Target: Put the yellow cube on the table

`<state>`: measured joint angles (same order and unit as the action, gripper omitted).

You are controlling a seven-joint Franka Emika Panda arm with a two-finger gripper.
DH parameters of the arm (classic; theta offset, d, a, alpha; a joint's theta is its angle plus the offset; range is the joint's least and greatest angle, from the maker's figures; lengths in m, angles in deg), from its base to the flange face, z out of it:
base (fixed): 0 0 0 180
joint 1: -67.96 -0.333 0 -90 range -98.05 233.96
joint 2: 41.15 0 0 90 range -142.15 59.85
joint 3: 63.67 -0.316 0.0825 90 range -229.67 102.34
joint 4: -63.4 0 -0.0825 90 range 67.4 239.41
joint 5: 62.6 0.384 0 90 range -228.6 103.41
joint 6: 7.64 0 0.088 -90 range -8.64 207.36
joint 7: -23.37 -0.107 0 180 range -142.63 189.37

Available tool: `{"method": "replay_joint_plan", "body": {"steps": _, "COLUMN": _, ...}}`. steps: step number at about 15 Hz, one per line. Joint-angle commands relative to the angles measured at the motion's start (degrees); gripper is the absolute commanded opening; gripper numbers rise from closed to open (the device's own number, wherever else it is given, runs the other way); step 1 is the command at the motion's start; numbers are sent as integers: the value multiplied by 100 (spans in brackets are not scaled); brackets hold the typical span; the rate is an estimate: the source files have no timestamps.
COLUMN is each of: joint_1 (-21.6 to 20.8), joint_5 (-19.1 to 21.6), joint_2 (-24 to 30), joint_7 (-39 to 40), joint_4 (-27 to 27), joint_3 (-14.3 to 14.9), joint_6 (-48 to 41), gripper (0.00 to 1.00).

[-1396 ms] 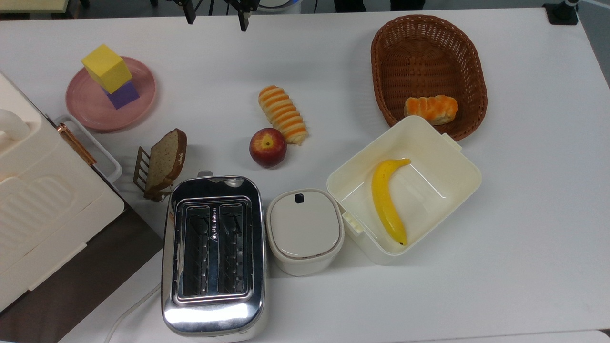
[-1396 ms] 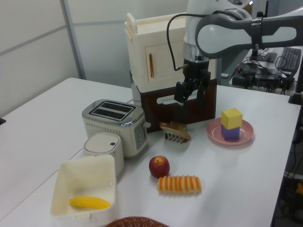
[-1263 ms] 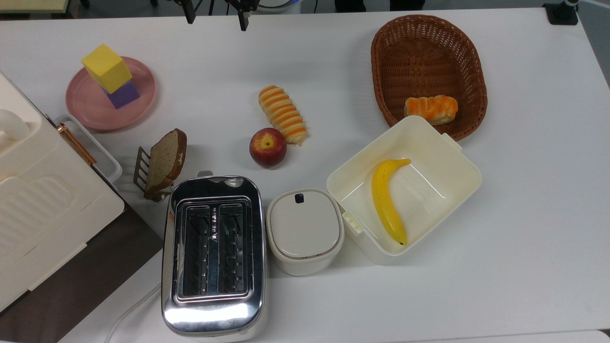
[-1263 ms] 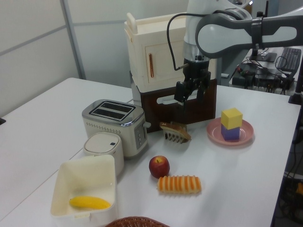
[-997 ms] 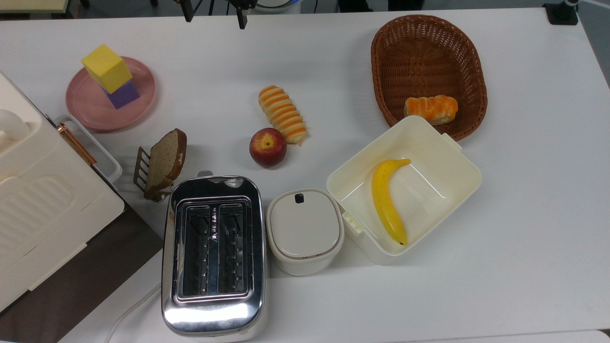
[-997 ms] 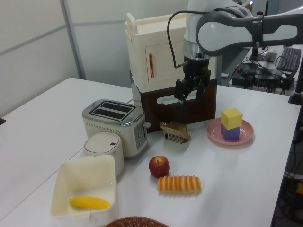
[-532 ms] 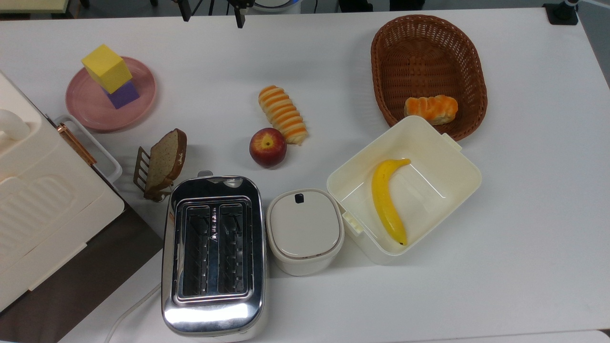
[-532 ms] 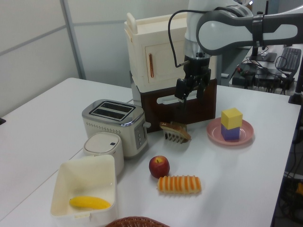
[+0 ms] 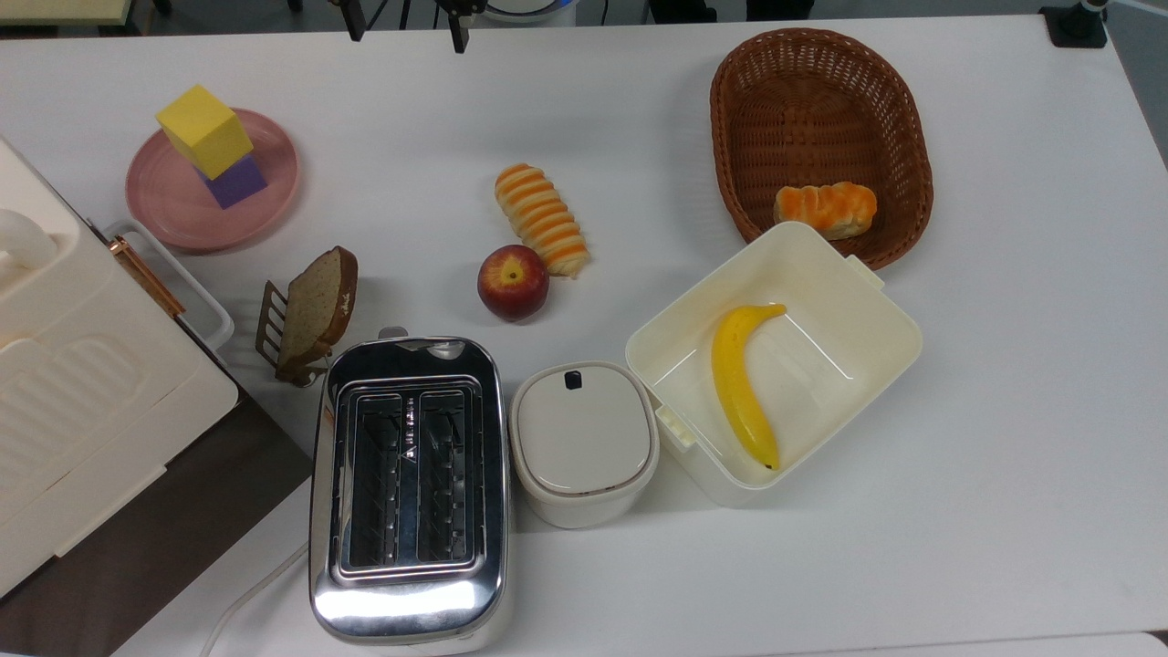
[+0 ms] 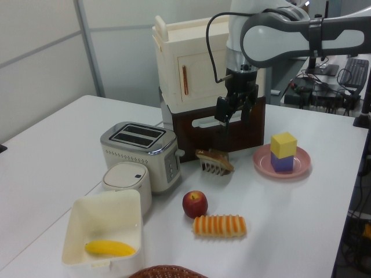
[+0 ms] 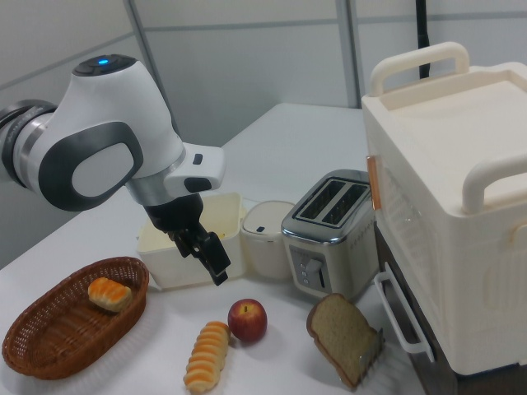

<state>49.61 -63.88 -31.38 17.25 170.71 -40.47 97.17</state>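
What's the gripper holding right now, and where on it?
Nothing. The gripper hangs open and empty above the table. The yellow cube sits untouched on the purple cube, on the pink plate.

Even, bright overhead light; shadows on the table soft and short. Glare on the toaster chrome front. All three views sharp; no edge distortion seen.
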Motion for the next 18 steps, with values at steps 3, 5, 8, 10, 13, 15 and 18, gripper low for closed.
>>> {"method": "replay_joint_plan", "body": {"steps": 3, "joint_1": -73, "joint_5": -4, "joint_2": 77, "joint_7": 120, "joint_4": -16, "joint_3": 97, "joint_6": -207, "gripper": 100}}
{"method": "replay_joint_plan", "body": {"steps": 5, "joint_1": -64, "joint_5": -4, "joint_2": 34, "joint_7": 120, "joint_4": -51, "joint_3": 106, "joint_6": -207, "gripper": 100}}
{"method": "replay_joint_plan", "body": {"steps": 8, "joint_1": -108, "joint_5": -4, "joint_2": 33, "joint_7": 120, "joint_4": -17, "joint_3": 97, "joint_6": -207, "gripper": 100}}
{"method": "replay_joint_plan", "body": {"steps": 10, "joint_1": -99, "joint_5": -4, "joint_2": 16, "joint_7": 120, "joint_4": -16, "joint_3": 106, "joint_6": -286, "gripper": 100}}
{"method": "replay_joint_plan", "body": {"steps": 13, "joint_1": -90, "joint_5": 14, "joint_2": 42, "joint_7": 120, "joint_4": -51, "joint_3": 97, "joint_6": -435, "gripper": 100}}
{"method": "replay_joint_plan", "body": {"steps": 15, "joint_1": -99, "joint_5": 14, "joint_2": 51, "joint_7": 120, "joint_4": -34, "joint_3": 106, "joint_6": -488, "gripper": 100}}
{"method": "replay_joint_plan", "body": {"steps": 18, "joint_1": -125, "joint_5": 14, "joint_2": 51, "joint_7": 129, "joint_4": -8, "joint_3": 106, "joint_6": -506, "gripper": 100}}
